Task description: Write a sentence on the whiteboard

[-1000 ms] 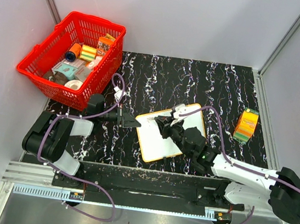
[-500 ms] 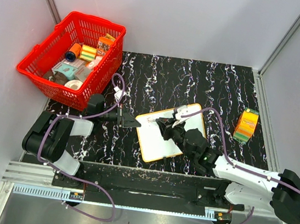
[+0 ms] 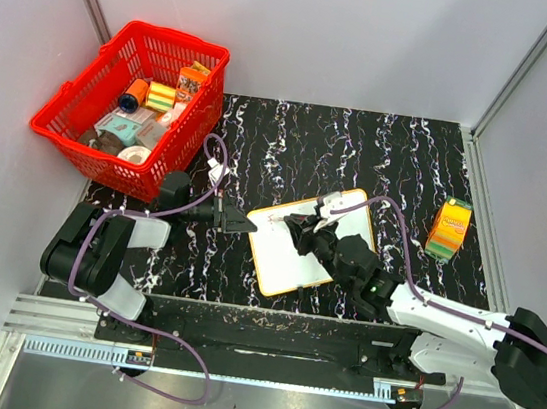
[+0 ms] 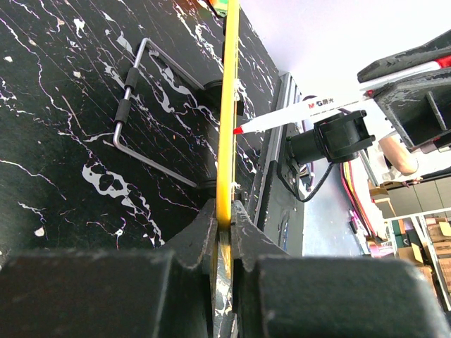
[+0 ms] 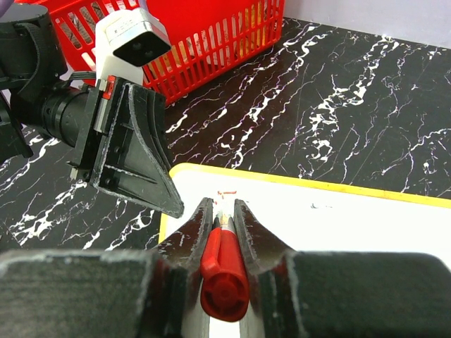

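Whiteboard (image 3: 282, 258): on table, 6 o'clock of centre.
Left gripper (image 4: 224, 211): clamped on its 9 o'clock edge.
Right gripper (image 5: 224, 211): closed on marker (image 5: 224, 271).
Sentence (image 5: 227, 192): few red strokes at 10 o'clock corner; most unwritten.

whiteboard (image 3: 282, 256) white, yellow-rimmed, askew; sentence (image 5: 227, 191) just few small red marks near edge.

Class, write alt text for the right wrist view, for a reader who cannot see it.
The right tool grips a red marker, its tip against a whiteboard beside a few small red marks. The left tool clamps the board's yellow-rimmed edge at left, and a red basket stands behind on the black marbled table.
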